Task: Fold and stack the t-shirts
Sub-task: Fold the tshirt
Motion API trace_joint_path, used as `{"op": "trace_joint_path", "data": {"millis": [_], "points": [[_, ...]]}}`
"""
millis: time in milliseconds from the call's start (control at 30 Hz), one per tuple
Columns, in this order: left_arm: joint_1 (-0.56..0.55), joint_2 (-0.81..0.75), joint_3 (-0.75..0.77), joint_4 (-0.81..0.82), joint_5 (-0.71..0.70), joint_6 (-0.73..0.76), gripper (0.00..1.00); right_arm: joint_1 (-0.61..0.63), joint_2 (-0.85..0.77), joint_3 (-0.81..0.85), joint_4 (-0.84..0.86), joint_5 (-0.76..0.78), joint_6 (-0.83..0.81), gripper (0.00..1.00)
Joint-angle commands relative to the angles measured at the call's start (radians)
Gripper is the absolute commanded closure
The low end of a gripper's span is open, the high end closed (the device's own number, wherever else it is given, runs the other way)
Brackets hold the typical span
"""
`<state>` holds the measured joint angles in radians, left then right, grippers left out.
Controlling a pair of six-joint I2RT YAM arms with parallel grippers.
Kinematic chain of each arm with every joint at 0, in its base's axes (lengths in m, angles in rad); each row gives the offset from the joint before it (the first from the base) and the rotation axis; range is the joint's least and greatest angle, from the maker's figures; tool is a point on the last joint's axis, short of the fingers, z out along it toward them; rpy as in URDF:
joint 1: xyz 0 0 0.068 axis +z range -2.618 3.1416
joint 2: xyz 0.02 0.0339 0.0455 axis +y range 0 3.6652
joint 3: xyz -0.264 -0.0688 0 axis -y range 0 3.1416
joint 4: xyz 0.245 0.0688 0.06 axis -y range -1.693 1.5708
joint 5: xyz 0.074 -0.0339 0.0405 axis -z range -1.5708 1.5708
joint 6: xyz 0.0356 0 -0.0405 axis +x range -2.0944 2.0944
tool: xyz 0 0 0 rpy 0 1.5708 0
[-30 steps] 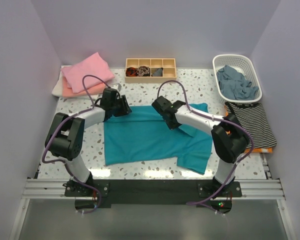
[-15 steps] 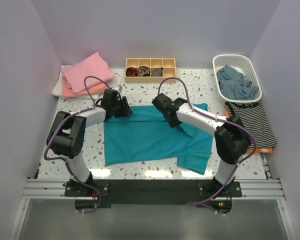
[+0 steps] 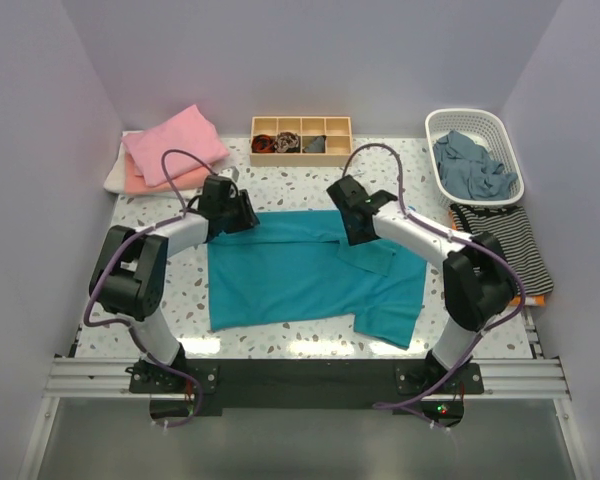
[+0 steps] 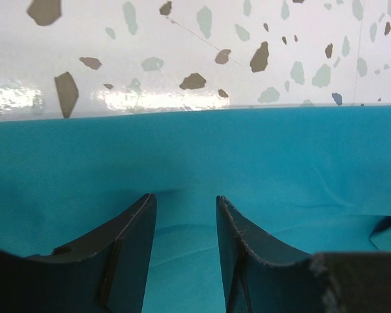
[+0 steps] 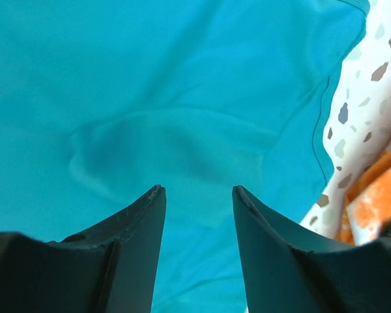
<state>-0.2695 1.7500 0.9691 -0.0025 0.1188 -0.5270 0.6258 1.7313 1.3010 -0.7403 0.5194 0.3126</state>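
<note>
A teal-blue t-shirt (image 3: 290, 275) lies spread flat on the speckled table, with a sleeve flap folded in near its upper right. My left gripper (image 3: 245, 218) is open over the shirt's far left edge; the left wrist view shows its gripper (image 4: 186, 199) empty above the teal cloth (image 4: 280, 163). My right gripper (image 3: 358, 232) is open over the shirt's upper right part; the right wrist view shows its gripper (image 5: 199, 189) empty above wrinkled teal cloth (image 5: 150, 98). Folded pink, peach and white shirts (image 3: 170, 150) are stacked at the far left corner.
A wooden compartment box (image 3: 301, 138) stands at the back centre. A white basket (image 3: 450, 122) at the back right holds grey-blue clothes. A striped garment (image 3: 502, 245) lies on an orange item (image 5: 371, 202) at the right edge.
My right gripper has moved right and toward the back, off the shirt's middle. The raised sleeve flap now lies flatter on the shirt. The left gripper has barely moved.
</note>
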Motion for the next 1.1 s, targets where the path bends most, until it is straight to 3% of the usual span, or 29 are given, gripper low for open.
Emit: {"op": "trace_joint_path", "data": {"millis": [0,133,300,567,833,1067], "points": [[0.047,-0.032,0.017,0.004,-0.034,0.030,0.53,-0.130,-0.009,-0.074,0.166,-0.071,0.100,0.52],[0.067,-0.024,0.003,0.009,-0.030,0.028,0.53,-0.178,0.026,-0.078,0.205,-0.163,0.108,0.53],[0.082,-0.018,-0.023,0.004,-0.042,0.035,0.54,-0.184,0.093,-0.100,0.137,-0.199,0.158,0.53],[0.111,0.019,-0.061,-0.048,-0.067,0.054,0.54,-0.198,0.171,-0.129,0.085,-0.110,0.200,0.49],[0.122,0.032,0.039,-0.056,-0.073,0.079,0.53,-0.210,0.019,-0.049,0.134,-0.032,0.160,0.46],[0.124,0.094,0.120,-0.067,-0.056,0.081,0.53,-0.274,0.155,0.060,0.162,-0.067,0.155,0.46]]}}
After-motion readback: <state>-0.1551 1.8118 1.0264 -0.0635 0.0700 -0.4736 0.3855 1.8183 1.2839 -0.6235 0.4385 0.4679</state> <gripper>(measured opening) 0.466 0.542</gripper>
